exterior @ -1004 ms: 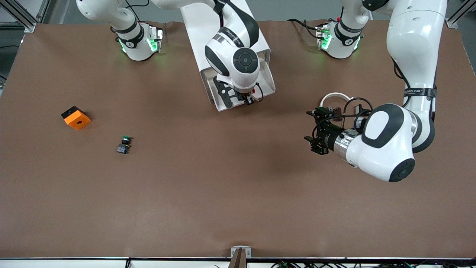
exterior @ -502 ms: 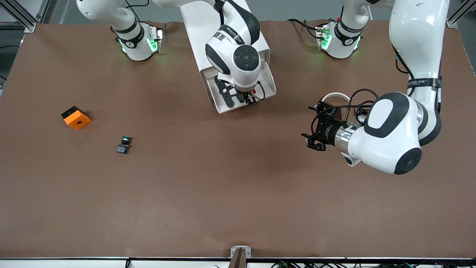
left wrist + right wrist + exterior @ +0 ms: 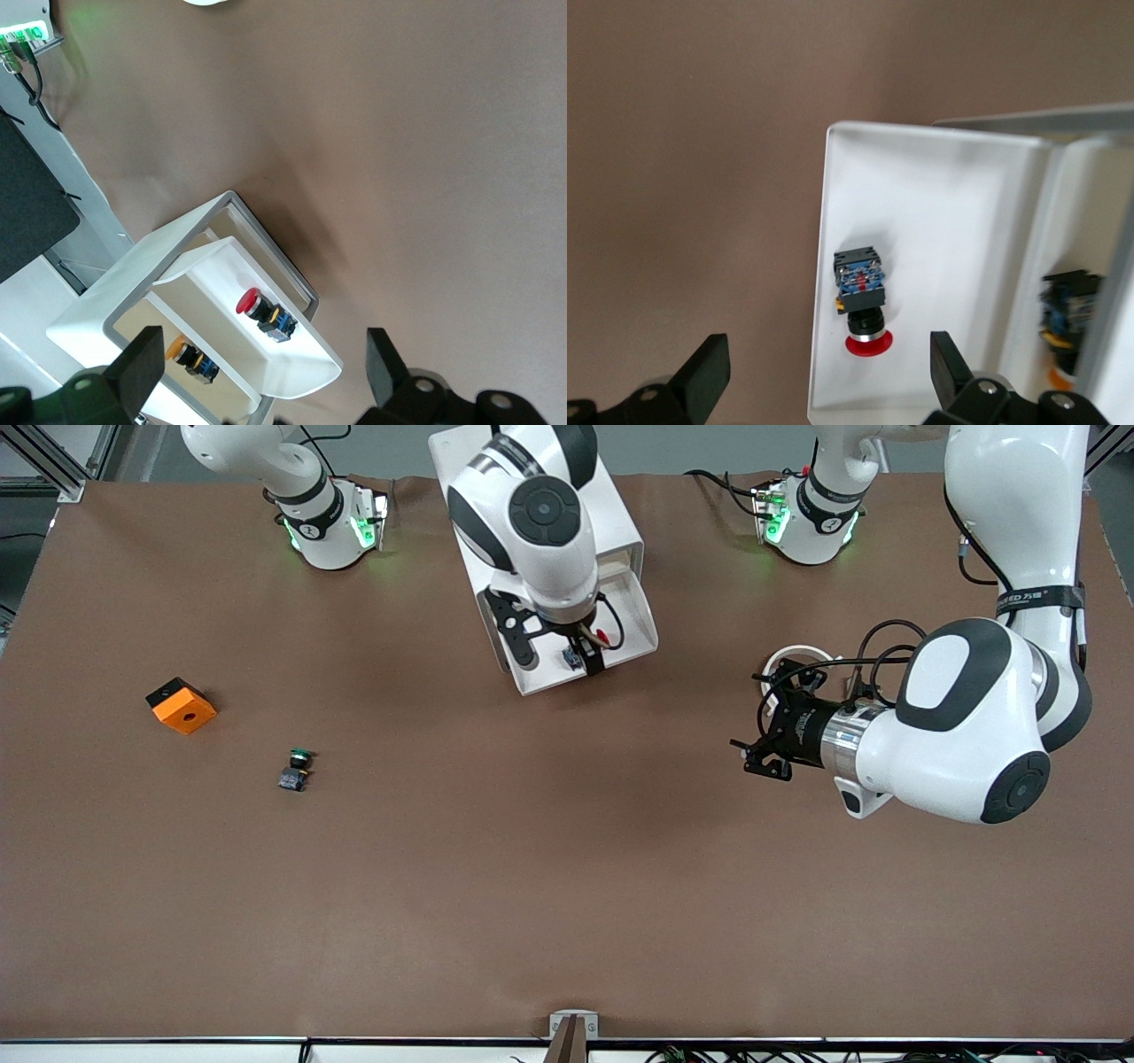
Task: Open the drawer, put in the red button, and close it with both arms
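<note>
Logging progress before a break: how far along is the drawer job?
Done: the drawer is open and the red button lies in it, released. In hand: the open right hand is over it; the open left hand waits above bare table. Left: pushing the drawer shut with both arms.

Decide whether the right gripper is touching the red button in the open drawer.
Apart. The right wrist view shows the red button lying in the drawer, with the open fingers of the right gripper spread clear either side.
</note>
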Controlling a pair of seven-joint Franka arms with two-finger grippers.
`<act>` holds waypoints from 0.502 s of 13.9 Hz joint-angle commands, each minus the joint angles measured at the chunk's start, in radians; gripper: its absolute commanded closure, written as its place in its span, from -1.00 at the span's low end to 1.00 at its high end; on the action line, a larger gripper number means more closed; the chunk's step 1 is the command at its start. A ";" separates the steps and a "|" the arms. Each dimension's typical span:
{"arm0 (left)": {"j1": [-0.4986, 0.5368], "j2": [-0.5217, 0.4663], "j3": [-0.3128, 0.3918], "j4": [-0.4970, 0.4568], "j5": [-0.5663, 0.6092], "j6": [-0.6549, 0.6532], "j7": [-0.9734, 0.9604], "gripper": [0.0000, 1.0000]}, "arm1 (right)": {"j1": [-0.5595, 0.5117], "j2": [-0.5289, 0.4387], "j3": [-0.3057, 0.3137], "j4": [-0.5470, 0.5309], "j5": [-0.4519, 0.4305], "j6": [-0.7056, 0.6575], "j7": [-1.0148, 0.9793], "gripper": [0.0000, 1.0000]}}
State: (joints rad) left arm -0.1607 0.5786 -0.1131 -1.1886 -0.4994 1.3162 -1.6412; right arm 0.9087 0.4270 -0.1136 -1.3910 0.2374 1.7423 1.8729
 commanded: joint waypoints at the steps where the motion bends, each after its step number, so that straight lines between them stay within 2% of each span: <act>1: -0.013 -0.025 -0.003 -0.022 0.033 -0.002 0.056 -1.00 | -0.059 -0.040 0.006 0.055 0.020 -0.154 -0.104 -1.00; 3: -0.016 -0.048 -0.008 -0.016 0.033 0.033 0.174 -1.00 | -0.099 -0.091 0.005 0.070 0.017 -0.257 -0.222 -1.00; 7: -0.023 -0.078 -0.043 -0.017 0.035 0.223 0.421 -1.00 | -0.214 -0.201 0.003 0.067 0.005 -0.406 -0.515 -1.00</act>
State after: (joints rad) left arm -0.1787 0.5315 -0.1430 -1.1847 -0.4894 1.4663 -1.3138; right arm 0.7504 0.2862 -0.1198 -1.3073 0.2371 1.3846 1.4819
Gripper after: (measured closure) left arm 0.000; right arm 0.000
